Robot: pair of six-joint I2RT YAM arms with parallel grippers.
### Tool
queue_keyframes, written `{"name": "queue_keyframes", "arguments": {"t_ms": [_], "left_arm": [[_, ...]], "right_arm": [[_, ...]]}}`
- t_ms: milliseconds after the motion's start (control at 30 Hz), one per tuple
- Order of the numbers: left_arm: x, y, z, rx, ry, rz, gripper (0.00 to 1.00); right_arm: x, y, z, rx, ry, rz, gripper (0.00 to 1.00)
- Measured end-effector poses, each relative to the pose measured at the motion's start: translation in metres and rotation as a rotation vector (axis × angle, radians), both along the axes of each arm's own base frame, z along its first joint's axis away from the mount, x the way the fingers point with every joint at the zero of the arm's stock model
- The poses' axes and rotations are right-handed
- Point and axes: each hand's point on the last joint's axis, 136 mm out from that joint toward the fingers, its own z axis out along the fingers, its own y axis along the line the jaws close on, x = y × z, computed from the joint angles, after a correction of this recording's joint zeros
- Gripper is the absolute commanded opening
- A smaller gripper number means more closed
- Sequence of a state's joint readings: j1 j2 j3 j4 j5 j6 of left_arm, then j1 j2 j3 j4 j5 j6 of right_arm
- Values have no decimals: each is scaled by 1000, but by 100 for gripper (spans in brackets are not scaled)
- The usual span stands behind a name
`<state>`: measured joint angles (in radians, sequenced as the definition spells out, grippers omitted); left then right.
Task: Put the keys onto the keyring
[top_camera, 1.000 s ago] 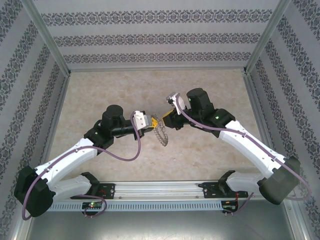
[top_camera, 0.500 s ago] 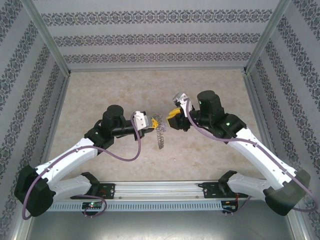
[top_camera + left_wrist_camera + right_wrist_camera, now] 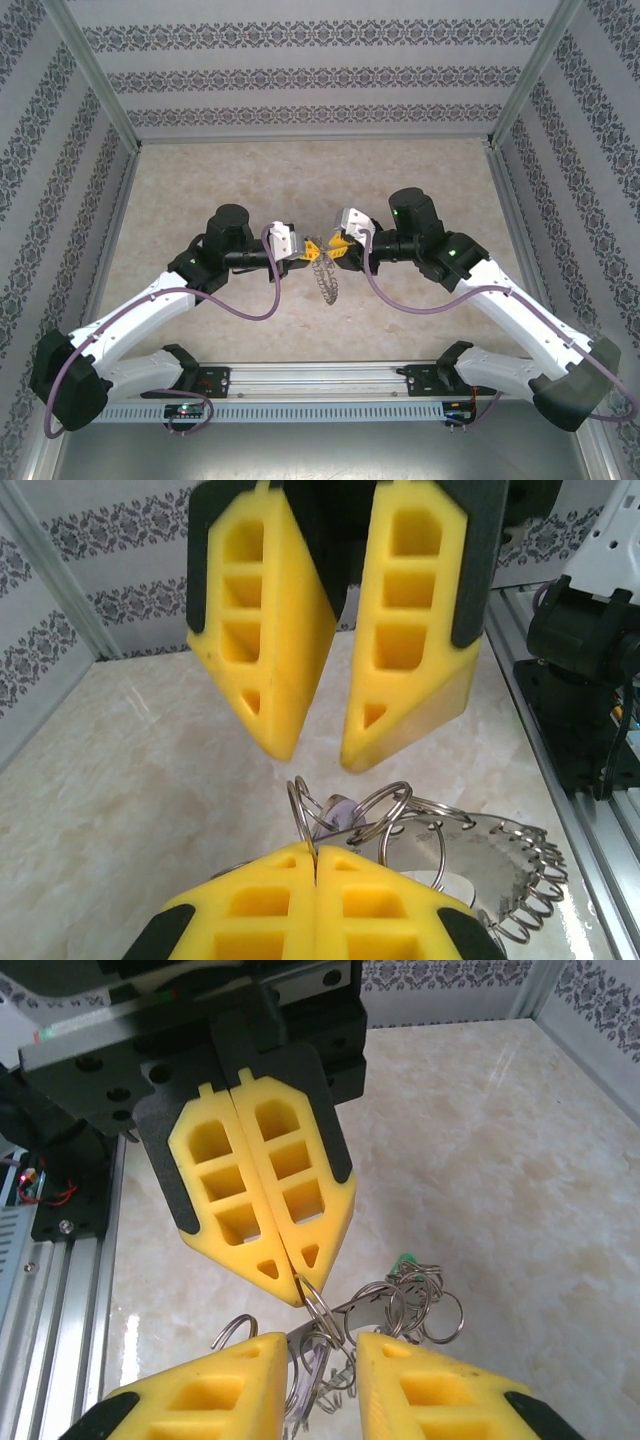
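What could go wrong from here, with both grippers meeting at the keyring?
1. The left gripper is shut on one thin loop of the keyring at its very fingertips; a pull from the other arm could slip it free.
2. The right gripper has open jaws straddling several overlapping loops, so closing may catch the wrong one.
3. The two sets of yellow fingers nearly touch and may collide.

Left claw clamped, right claw parted
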<state>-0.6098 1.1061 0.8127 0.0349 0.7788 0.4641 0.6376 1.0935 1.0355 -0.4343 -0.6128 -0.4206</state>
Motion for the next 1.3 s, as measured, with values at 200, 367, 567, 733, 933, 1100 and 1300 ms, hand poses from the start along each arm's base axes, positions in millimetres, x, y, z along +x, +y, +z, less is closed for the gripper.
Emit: {"name": "queue_keyframes", "arguments": {"t_ms": [200, 367, 567, 733, 933, 1100, 1300], "left_arm": [[-2, 0, 0, 7, 10, -8, 0], [-2, 0, -1, 10, 10, -9, 0], [-4, 0, -1, 11, 17, -17, 0], [-5, 0, -1, 10, 19, -23, 0], [-4, -1, -5, 15, 27, -23, 0], [-3, -2, -6, 24, 40, -25, 12], [-1, -5, -3, 60, 56, -43, 20]], "right_arm": [[2, 3, -9, -22, -3, 20, 27], [1, 3, -8, -24, -18, 37, 19], [-4, 5, -8, -15, -24, 76, 15], [-4, 5, -8, -16, -29, 82, 10], [-4, 4, -10, -30, -43, 84, 0], [-2, 3, -12, -44, -50, 75, 0], [-8, 2, -14, -110, -77, 77, 0]]}}
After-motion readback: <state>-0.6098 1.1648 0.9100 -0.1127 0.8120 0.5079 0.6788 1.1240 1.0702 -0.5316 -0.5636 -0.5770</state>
